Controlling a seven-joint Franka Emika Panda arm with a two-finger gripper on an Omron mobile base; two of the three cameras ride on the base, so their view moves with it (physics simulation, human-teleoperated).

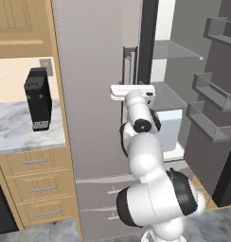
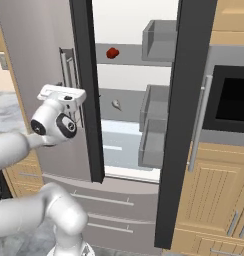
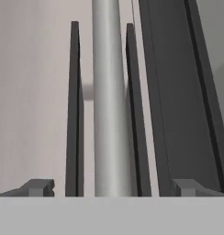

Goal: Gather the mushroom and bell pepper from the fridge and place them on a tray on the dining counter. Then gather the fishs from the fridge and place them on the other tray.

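Your gripper [image 3: 112, 187] has its jaws spread wide on either side of the vertical bar handle [image 3: 107, 105] of the fridge [image 1: 96, 94], holding nothing; whether the tips touch the bar is not clear. The arm reaches up from the base, its hand level and pressed close to the left door, whose handle sits just ahead. Right of that door the compartment stands open: the bell pepper [image 2: 112, 52] rests on the upper shelf, the mushroom [image 2: 116, 104] on the shelf below it.
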